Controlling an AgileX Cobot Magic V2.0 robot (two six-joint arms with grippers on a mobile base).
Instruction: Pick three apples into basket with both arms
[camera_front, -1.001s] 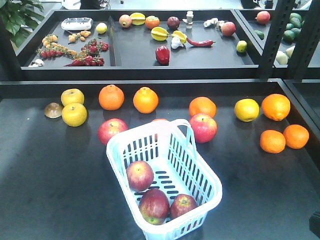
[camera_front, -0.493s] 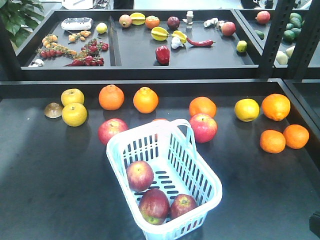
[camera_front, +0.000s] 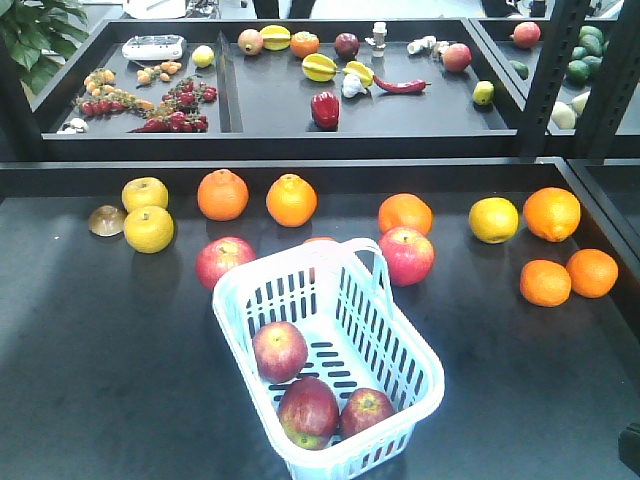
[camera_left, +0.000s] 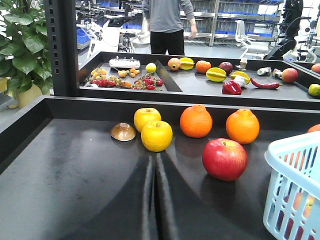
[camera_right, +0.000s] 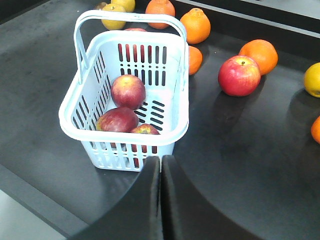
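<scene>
Fingers (camera_right: 150, 200) together; three apples (camera_front: 280, 351) basketed (camera_front: 400, 345).

1. The basket (camera_front: 395, 345) was pale blue-white, with slotted sides.
2. The three apples (camera_front: 308, 411) inside were dark red with yellowish-green patches.
3. At 12 o'clock from the basket sat orange citrus fruits (camera_front: 291, 200).
4. At 10 o'clock lay two yellow apples (camera_front: 148, 228) and a brown mushroom cap (camera_front: 106, 220).
5. The table (camera_front: 90, 360) was matte black.
</scene>
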